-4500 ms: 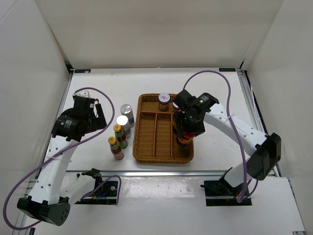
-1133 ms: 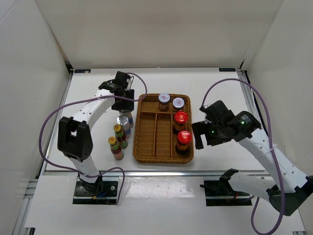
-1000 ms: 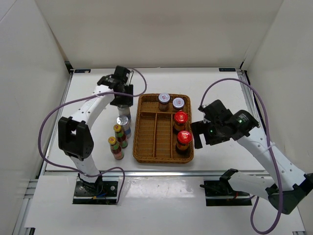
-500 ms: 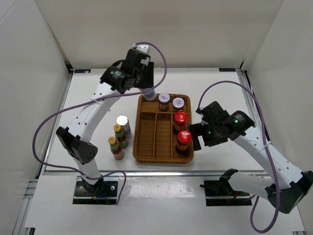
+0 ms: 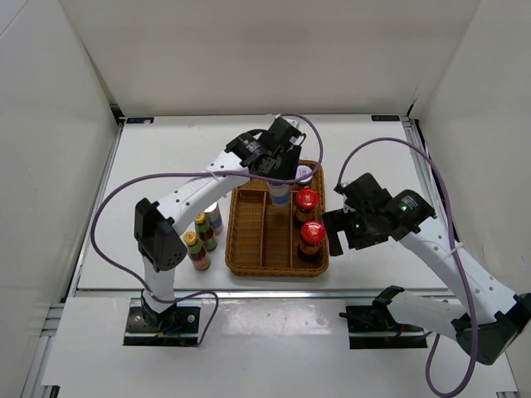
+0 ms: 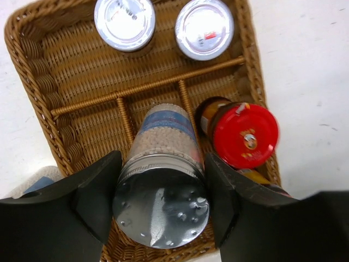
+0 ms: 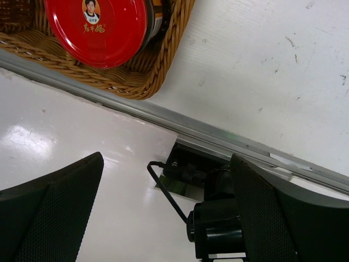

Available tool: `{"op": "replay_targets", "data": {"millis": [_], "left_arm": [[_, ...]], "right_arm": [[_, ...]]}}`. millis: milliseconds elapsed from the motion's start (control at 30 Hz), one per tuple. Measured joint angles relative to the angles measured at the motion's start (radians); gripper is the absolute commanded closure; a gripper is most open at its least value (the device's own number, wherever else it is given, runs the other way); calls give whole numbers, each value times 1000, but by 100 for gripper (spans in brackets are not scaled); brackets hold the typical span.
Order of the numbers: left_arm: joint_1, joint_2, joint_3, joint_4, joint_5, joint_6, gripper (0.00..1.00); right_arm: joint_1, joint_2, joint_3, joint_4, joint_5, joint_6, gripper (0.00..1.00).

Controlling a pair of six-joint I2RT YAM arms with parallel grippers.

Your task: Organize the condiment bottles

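White panel walls [image 5: 249,58] close in a pale bench [image 5: 158,166] on three sides. A metal rail runs along its near edge, and the surface is bare apart from a brown wicker tray [image 6: 41,82] near the middle and the bottles beside it. By my reading the job is somewhat past halfway. Two grey-lidded jars [image 6: 124,23] sit side by side in the tray's far cross compartment. Two red-capped bottles [image 5: 307,199] stand one behind the other in the right-hand long slot. The left tool [image 6: 161,185] is pinching a silver-topped bottle [image 6: 163,136] just under its cap, one finger on each side. The bottle hangs over the tray with its lower end above the middle long slot, beside the farther red cap. Whether its base touches the wicker yet I cannot tell. Outside the tray on the left, a second silver-topped bottle [image 5: 215,217] stands near the tray's left rim, partly hidden by the left arm. Two yellow-capped bottles [image 5: 200,220] stand close together just in front of it. So three bottles remain to be brought in once this one is set down, and the left long slot looks free for them. The right tool [image 7: 166,164] waits with its fingers spread wide and nothing between them, off the tray's right near corner above bare bench.
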Motion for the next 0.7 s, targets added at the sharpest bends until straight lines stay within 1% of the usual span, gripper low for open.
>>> {"op": "replay_targets", "data": {"millis": [133,233,333,367,400,467,500,567,700], "left_arm": [[5,35,-40,18,0,-4,86],[7,52,-74,35,0,-6,78],[6,74,-88,42,3,-7,59],[6,84,-89,44,3,-7,36],[6,90,-89,47,3,-7,28],[7,100,-91,49,4,-10,16],[6,101,-92,50,4,-10,12],[6,101,-92,48,3,-15,0],[13,105,-37,-21,-11,-19,0]], "right_arm": [[0,-2,0,0,6,0,0],[0,-2,0,0,12,0,0],[0,-2,0,0,16,0,0],[0,-2,0,0,18,0,0],[0,-2,0,0,18,0,0],[0,-2,0,0,18,0,0],[0,-2,0,0,18,0,0],[0,-2,0,0,20,0,0],[0,-2,-1,0,21,0,0]]}}
